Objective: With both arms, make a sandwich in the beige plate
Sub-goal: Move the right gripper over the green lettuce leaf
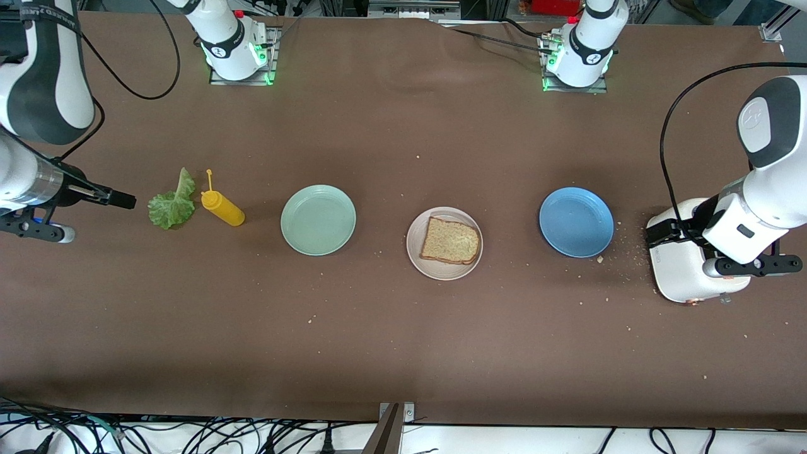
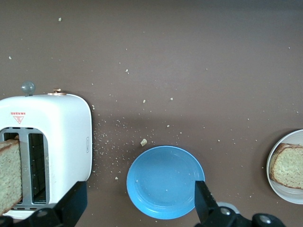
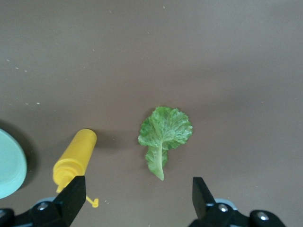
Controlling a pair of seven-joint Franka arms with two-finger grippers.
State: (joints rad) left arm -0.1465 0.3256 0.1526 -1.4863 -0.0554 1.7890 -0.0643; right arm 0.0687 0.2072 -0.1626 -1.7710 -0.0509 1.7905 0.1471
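Wide bare strip of counter (image 1: pixel 403 353) along the near edge. Beige plate (image 1: pixel 416 252) mid-counter w/ one bread slice (image 1: pixel 450 241) on it, well apart from blue plate (image 1: pixel 576 222) and mint plate (image 1: pixel 318 220). Left pincer (image 2: pixel 139 203) wide open, empty, over toaster (image 1: pixel 678 277) — 2nd slice (image 2: pixel 9 175) in slot. Right pincer (image 3: pixel 137 201) wide open, empty, near lettuce (image 1: pixel 172 205); mustard bottle (image 1: pixel 222 207) just beside.

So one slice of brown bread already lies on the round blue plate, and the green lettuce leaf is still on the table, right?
Not quite: the brown bread slice lies on the round beige plate; the blue plate is bare, as the front view shows. The green lettuce leaf does lie on the table.
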